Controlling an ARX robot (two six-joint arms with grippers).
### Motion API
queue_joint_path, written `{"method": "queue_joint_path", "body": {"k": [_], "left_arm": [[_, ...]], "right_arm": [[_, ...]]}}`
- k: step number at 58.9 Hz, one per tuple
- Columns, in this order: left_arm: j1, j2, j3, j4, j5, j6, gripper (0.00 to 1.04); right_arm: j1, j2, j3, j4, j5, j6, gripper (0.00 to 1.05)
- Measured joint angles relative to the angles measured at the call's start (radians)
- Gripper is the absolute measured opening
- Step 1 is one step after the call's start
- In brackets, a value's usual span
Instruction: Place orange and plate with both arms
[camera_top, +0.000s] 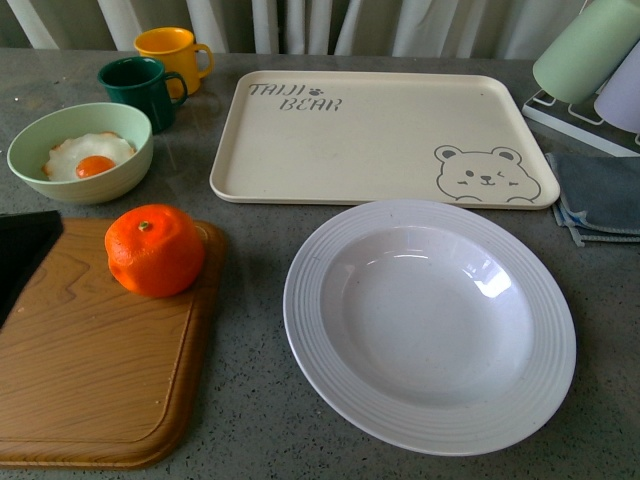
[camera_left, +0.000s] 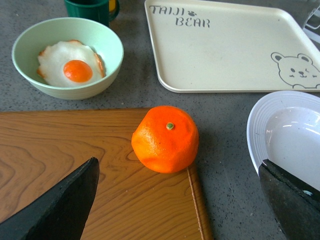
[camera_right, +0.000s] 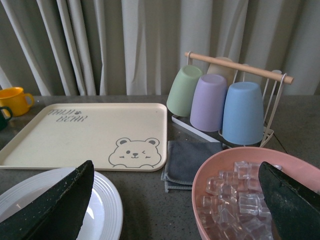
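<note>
Front view: on a grey table, the orange sits on the far right corner of a wooden cutting board, at nine o'clock from the plate, near it but apart. A cream bear tray lies at the plate's twelve o'clock, just beside its rim, and is likely the place meant for both. One item lies toward each arm, so each can probably take its own. Neither arm shows clearly here. Left wrist view: the left gripper hangs above the board, tilted downward, jaws spread wide and empty, with the orange ahead between its dark fingers. Right wrist view: the right gripper is held nearly level, jaws wide and holding nothing, with the plate's rim by one finger and a pink bowl of ice by the other.
</note>
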Motion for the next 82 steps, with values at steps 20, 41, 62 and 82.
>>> {"method": "queue_joint_path", "body": {"k": [20,41,62,82], "left_arm": [[-0.056,0.368,0.114,0.207,-0.007,0.013,0.96],[-0.071,0.512,0.179,0.250,-0.018,0.031,0.96],[-0.056,0.590,0.195,0.290,-0.023,0.061,0.96],[-0.050,0.670,0.237,0.317,-0.042,0.076,0.96]], "right_arm": [[0.000,0.000,0.000,0.000,0.000,0.000,0.96],[0.000,0.000,0.000,0.000,0.000,0.000,0.96],[0.000,0.000,0.000,0.000,0.000,0.000,0.96],[0.000,0.000,0.000,0.000,0.000,0.000,0.96]]}}
